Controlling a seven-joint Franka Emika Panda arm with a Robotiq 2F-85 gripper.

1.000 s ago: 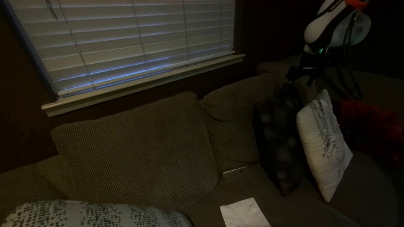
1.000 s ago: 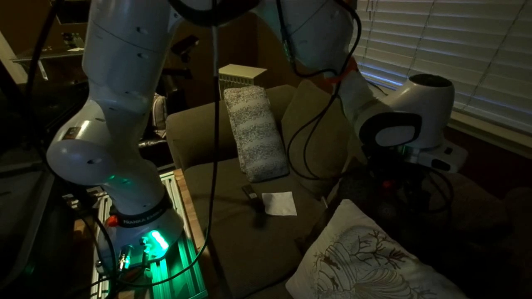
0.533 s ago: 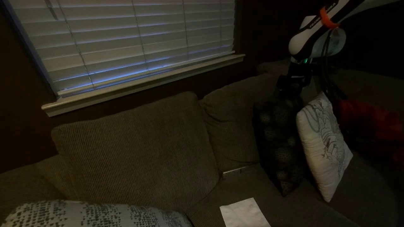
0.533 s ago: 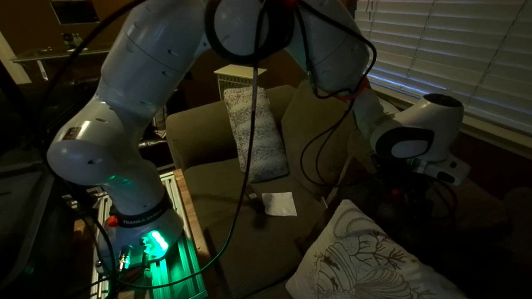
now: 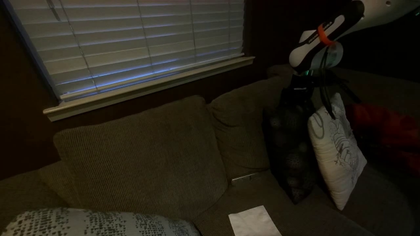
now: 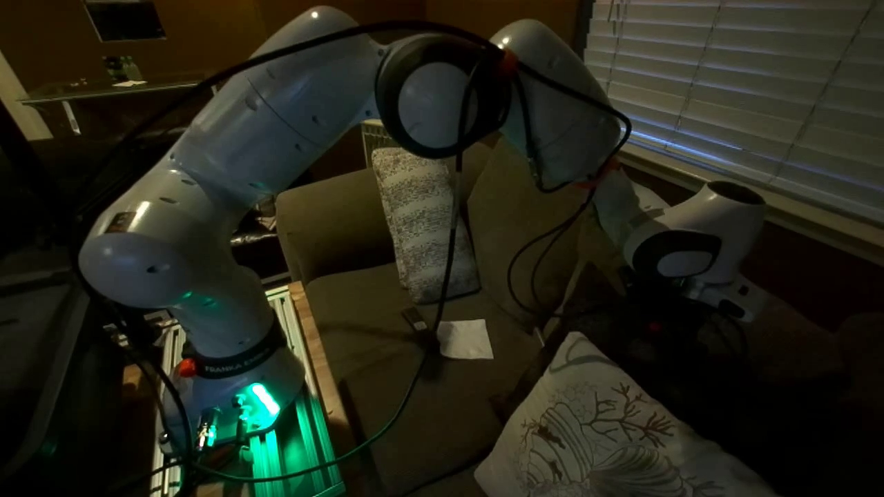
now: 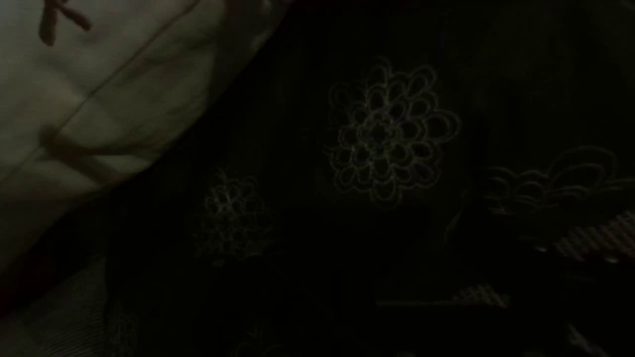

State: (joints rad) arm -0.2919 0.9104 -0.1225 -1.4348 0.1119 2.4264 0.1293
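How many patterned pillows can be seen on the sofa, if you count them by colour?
Dark pillow with flower designs: 1
White pillow with line drawings: 1
Grey-and-white pillow with bands: 1
Total: 3

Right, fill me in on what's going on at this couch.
A robot arm is reaching over the couch, its gripper at the top of a dark, flower-patterned pillow. It is too dark to tell whether the jaws are shut on the fabric. The dark pillow stands on the couch beside a white patterned pillow; a white sheet lies nearby.
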